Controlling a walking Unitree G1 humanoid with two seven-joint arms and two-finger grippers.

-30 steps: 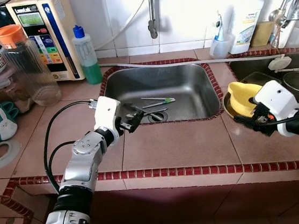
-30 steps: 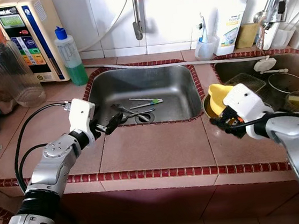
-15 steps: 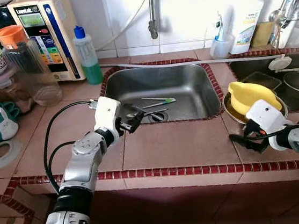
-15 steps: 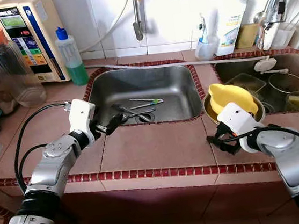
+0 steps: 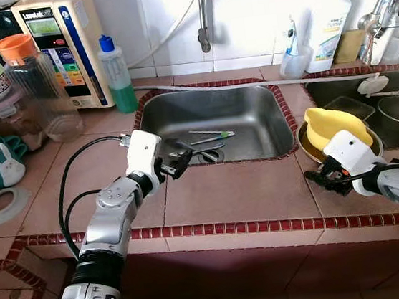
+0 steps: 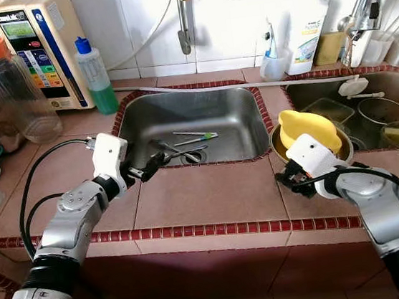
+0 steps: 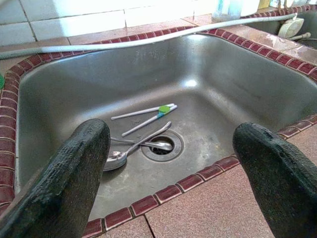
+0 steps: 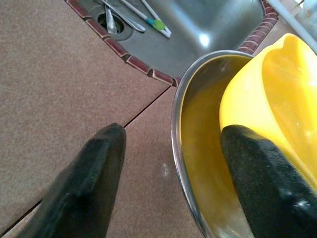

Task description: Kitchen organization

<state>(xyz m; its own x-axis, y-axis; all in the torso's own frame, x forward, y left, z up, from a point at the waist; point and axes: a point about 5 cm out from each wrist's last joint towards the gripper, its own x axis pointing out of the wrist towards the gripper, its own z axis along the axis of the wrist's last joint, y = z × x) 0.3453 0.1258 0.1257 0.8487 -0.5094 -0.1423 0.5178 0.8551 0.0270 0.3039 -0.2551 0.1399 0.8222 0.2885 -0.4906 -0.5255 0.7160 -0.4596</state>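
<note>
Tiled counter (image 5: 234, 196) with two sinks; organization looks barely begun. Loose cutlery (image 7: 141, 144) lies around the drain of the middle sink (image 5: 253, 111). Left gripper (image 5: 177, 161) hovers at that sink's near rim, jaws spread, empty. Right gripper (image 5: 325, 178), also spread and empty, straddles the rim of the steel bowl (image 8: 185, 163) holding a yellow dish (image 5: 334, 125). Neither item is lifted yet.

Colours we see at the sink counter

We note a yellow bowl (image 5: 334, 126) in a steel bowl (image 8: 184, 119), a grey metal sink (image 5: 246, 115) edged in dark red tile (image 5: 230, 227), speckled terracotta counter (image 5: 233, 192), and an orange-lidded jar (image 5: 33, 82); the utensil (image 7: 148, 116) tip looks green.
</note>
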